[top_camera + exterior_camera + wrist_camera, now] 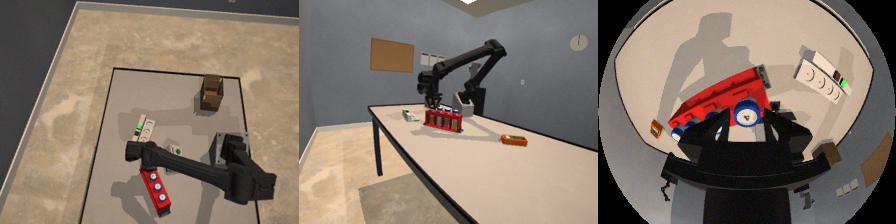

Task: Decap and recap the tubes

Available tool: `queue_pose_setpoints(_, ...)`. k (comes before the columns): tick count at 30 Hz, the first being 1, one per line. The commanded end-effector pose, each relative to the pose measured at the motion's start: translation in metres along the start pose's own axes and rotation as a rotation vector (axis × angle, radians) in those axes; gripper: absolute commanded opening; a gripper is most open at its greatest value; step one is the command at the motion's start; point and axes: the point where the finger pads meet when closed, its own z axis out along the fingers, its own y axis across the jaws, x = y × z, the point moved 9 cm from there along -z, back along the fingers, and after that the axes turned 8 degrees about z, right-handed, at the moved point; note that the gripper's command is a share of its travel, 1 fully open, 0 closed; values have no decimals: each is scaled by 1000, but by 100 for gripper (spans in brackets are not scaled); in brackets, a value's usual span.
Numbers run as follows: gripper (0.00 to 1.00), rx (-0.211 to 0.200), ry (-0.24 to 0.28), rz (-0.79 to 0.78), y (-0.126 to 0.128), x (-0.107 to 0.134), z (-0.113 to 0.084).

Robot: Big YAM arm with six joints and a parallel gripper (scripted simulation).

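I see blue-grey walls around a pale tabletop (169, 95) (496, 169) (768, 30) with black edges. Beyond its far left corner hangs a brown corkboard (392, 56); a round clock (578, 43) is above its right edge. Mottled tan floor (70, 63) (334, 165) surrounds the left edge.

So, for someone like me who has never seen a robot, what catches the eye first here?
Probably the big black jointed arm, arching high over the table from its grey mount. Next comes the bright red rack under its gripper, holding a row of blue-and-white-capped tubes. Beyond the rack, a small green lamp glows on the pale tray.
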Motion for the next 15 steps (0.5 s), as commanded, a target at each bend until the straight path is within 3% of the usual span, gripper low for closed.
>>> queue_pose_setpoints(1, 49, -2, -23, -192, 10, -14, -9)
queue_pose_setpoints(15, 49, 0, -9, -748, 10, -14, -4)
